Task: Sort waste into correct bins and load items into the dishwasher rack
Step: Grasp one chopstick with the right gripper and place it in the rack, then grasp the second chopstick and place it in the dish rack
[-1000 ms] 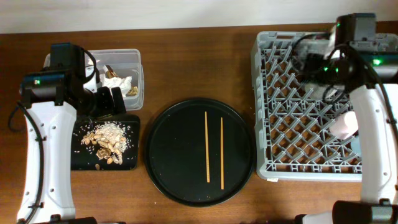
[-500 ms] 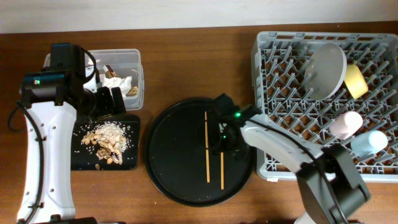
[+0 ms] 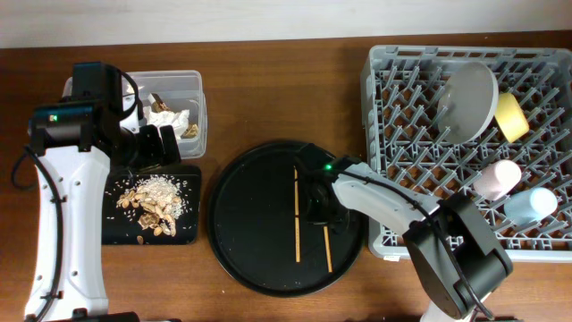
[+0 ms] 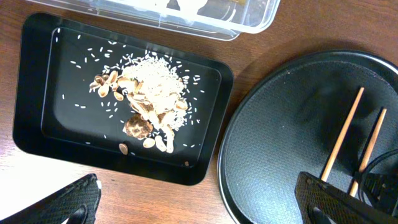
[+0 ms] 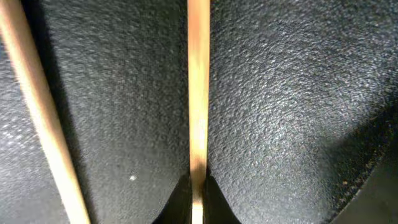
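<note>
Two wooden chopsticks lie on the round black tray (image 3: pixel 250 224). My right gripper (image 3: pixel 317 204) is down on the tray, shut on the right chopstick (image 5: pixel 198 93); the left chopstick (image 5: pixel 37 112) lies free beside it. In the grey rack (image 3: pixel 429 215) stand the pale plate (image 3: pixel 469 98), yellow bowl (image 3: pixel 511 116), pink cup (image 3: pixel 496 179) and blue cup (image 3: pixel 529 204). The tissue (image 3: pixel 170 116) lies in the clear tub (image 3: pixel 192 85). Food bits (image 4: pixel 146 102) lie in the shallow black tray (image 4: pixel 37 74). My left gripper (image 4: pixel 202 205) hangs open above that tray's far edge, holding nothing.
The clear tub and the shallow black tray sit close together at the left, under my left arm. The round tray's rim (image 4: pixel 227 162) nearly touches the shallow tray's corner. The rack's left wall (image 3: pixel 368 152) rises just right of the round tray.
My right arm has swung from over the rack down to the round tray and shut on the right chopstick, which has shifted to the right at its front end and tilted slightly. The left arm has not moved.
</note>
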You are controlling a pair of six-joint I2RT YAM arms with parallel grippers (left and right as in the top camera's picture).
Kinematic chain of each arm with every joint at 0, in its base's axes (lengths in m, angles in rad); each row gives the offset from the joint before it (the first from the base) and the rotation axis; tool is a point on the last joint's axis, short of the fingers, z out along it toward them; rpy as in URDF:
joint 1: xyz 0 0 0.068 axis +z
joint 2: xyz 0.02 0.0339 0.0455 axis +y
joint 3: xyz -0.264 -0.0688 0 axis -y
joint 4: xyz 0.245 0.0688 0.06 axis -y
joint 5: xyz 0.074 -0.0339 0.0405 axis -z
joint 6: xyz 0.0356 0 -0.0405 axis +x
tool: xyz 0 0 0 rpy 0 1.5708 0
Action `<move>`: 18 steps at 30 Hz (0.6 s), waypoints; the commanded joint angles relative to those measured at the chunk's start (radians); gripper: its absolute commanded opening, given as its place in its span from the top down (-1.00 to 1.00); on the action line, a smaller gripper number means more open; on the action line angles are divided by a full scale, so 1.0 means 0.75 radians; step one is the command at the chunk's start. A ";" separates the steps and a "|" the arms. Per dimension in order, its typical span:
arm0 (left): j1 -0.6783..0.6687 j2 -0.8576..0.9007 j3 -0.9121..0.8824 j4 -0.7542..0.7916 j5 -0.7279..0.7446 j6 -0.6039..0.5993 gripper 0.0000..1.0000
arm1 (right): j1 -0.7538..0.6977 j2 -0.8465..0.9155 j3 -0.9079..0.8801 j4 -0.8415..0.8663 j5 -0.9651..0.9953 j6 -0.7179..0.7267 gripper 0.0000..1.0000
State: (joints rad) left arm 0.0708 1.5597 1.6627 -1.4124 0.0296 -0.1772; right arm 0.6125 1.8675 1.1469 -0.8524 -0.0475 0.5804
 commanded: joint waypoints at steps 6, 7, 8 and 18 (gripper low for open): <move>0.003 -0.011 0.011 -0.008 0.015 -0.012 -0.98 | -0.263 -0.308 0.459 -0.375 0.085 -0.287 0.92; 0.003 -0.011 0.011 -0.008 0.015 -0.012 -0.98 | -0.339 -0.328 0.495 -0.408 0.086 -0.332 0.92; 0.003 -0.011 0.011 -0.007 0.015 -0.012 -0.99 | -0.425 -0.333 0.503 -0.426 0.085 -0.362 0.92; 0.003 -0.011 0.011 0.001 0.015 -0.012 -0.98 | -0.694 -0.153 0.338 -0.388 -0.002 -0.545 0.84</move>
State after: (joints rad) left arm 0.0708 1.5597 1.6627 -1.4139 0.0299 -0.1772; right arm 0.0879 1.7241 1.4120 -1.1503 -0.0288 0.1989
